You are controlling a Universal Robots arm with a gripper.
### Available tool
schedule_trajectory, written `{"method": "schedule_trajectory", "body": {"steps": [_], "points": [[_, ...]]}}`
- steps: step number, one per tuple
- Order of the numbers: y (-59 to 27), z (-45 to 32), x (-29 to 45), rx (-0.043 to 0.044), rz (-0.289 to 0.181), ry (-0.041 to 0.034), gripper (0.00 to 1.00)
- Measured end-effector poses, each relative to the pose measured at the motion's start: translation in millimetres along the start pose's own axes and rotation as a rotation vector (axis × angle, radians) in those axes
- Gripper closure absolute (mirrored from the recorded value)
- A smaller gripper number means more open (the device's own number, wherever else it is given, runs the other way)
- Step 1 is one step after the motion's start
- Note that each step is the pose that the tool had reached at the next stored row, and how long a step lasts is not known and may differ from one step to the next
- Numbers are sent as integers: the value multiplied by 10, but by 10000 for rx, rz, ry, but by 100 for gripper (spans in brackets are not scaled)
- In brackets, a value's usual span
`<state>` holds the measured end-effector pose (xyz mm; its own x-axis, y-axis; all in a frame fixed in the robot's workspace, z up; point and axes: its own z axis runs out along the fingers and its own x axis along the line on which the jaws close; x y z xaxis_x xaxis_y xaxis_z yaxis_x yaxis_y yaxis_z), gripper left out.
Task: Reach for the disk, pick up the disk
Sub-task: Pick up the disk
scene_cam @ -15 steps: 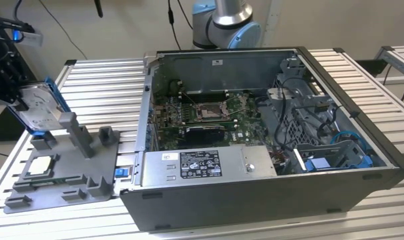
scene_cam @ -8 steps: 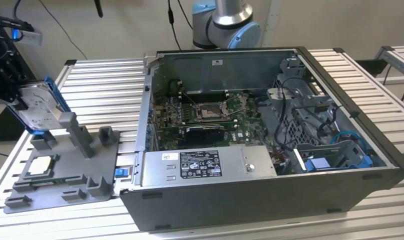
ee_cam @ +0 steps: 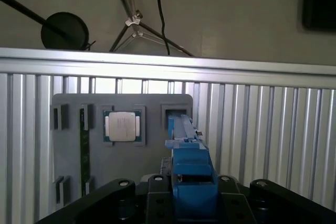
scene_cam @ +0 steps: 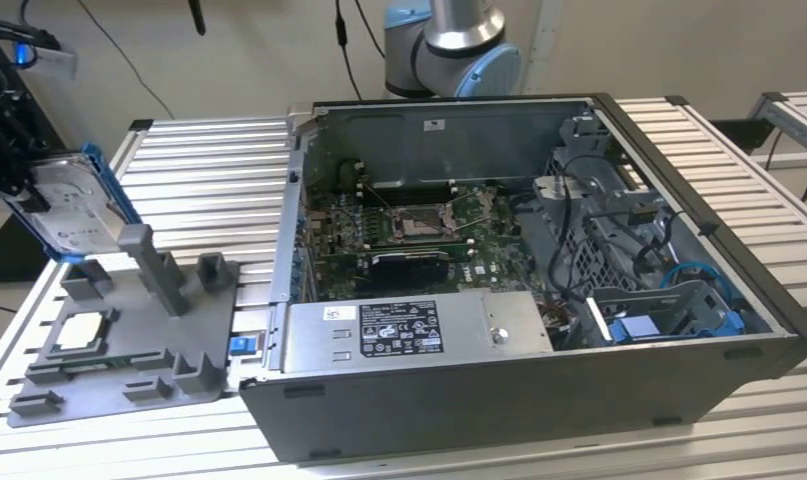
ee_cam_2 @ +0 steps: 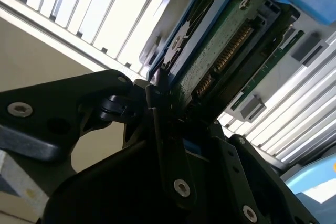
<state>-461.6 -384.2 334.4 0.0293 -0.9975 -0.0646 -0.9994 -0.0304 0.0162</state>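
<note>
The disk (scene_cam: 78, 205) is clamped on edge between the fingers (ee_cam_2: 160, 124) of the gripper (ee_cam_2: 173, 100), so we judge the reach and grasp done. It hangs tilted over the grey stand (scene_cam: 136, 335); we cannot tell whether it has cleared its slot.

Exterior view wide, frm above; second wrist view tight on disk (ee_cam_2: 220, 51) (ee_cam: 184, 129)

A robotics lab: a slatted aluminium bench (scene_cam: 203, 165) carries an opened desktop computer (scene_cam: 510, 395) (motherboard (scene_cam: 417, 215) exposed), robot arm base (scene_cam: 454, 45) behind.
</note>
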Motion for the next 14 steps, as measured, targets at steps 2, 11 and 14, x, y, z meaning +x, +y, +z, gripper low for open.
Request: {"method": "schedule_trajectory", "body": {"steps": [2, 11, 14], "points": [[0, -28, -2, 0, 0, 0, 100], [2, -118, -7, 2, 0, 0, 100], [3, -137, -8, 3, -1, -1, 100]]}}
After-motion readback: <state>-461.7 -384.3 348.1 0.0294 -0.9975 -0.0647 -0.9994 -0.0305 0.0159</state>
